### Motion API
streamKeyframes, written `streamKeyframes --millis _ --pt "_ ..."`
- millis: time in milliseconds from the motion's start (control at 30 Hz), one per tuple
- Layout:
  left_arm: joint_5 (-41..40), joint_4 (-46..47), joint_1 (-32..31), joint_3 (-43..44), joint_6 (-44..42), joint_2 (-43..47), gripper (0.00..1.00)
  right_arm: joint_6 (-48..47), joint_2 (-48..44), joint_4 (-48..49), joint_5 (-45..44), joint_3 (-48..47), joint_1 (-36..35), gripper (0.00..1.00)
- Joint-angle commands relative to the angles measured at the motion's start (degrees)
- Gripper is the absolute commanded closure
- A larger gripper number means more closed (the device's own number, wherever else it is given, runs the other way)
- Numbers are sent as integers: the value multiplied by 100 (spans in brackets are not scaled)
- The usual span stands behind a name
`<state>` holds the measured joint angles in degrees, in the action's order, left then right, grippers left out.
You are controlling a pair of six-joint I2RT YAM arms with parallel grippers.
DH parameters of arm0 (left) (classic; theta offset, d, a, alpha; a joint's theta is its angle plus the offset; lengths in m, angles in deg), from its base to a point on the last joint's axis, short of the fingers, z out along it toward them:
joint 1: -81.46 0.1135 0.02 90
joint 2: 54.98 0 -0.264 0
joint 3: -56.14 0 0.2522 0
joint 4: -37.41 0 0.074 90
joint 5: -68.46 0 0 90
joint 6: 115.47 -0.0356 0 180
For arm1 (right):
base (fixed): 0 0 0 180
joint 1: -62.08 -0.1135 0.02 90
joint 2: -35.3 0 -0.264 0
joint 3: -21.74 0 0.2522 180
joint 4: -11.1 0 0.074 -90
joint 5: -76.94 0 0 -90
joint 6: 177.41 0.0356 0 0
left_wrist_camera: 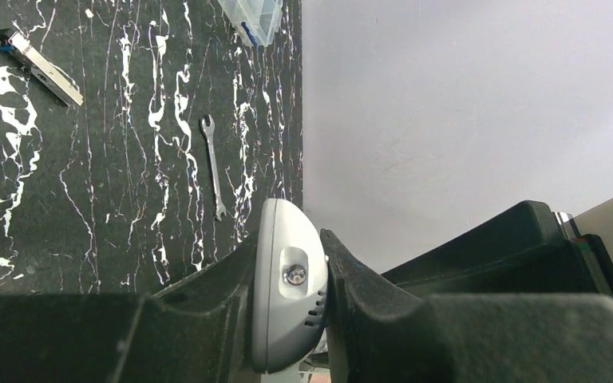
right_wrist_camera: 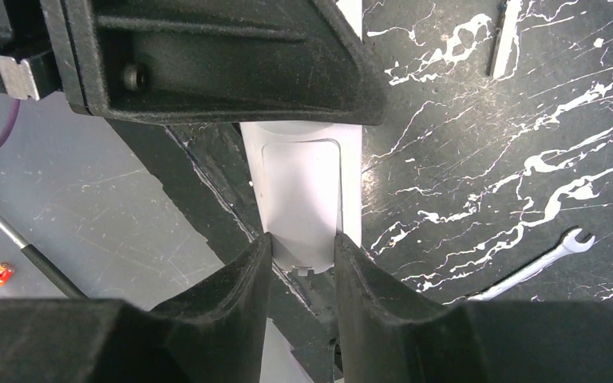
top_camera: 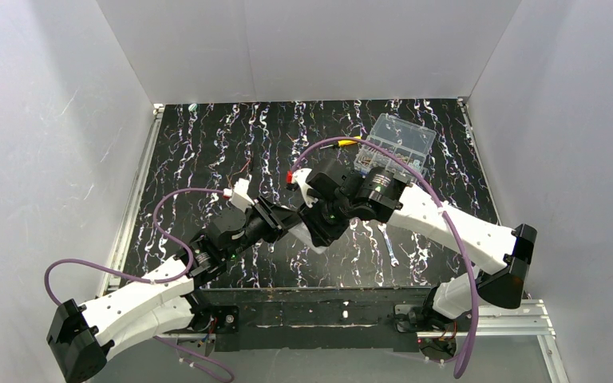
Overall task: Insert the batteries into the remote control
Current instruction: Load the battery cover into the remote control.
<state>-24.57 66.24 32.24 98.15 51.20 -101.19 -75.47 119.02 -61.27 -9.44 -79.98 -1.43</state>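
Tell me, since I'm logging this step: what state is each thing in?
remote control: held above the table, back cover apparently on
left pincer: shut on the remote control's end
right pincer: tips at the back cover, grip unclear
wrench: lying flat on the table, untouched
compartment box: resting on the table, lid state unclear

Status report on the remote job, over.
Left gripper shut on the remote control's end. Right gripper at its back panel, grip unclear. No batteries in view. Wrench lies aside, not in the way.
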Motion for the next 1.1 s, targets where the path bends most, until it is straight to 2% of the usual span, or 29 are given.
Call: streamKeyframes --millis 0,200,467,1067 --pt "61 573 -10 273 -2 88 100 36 14 230 27 -267 -39 58" --pt "71 637 -14 248 24 67 100 36 -24 219 -85 -265 -39 50" --pt "52 650 -10 211 20 81 100 -18 -90 180 -332 -300 -39 45" --pt "46 659 -10 191 33 57 100 -30 -436 233 -763 -476 -39 40"
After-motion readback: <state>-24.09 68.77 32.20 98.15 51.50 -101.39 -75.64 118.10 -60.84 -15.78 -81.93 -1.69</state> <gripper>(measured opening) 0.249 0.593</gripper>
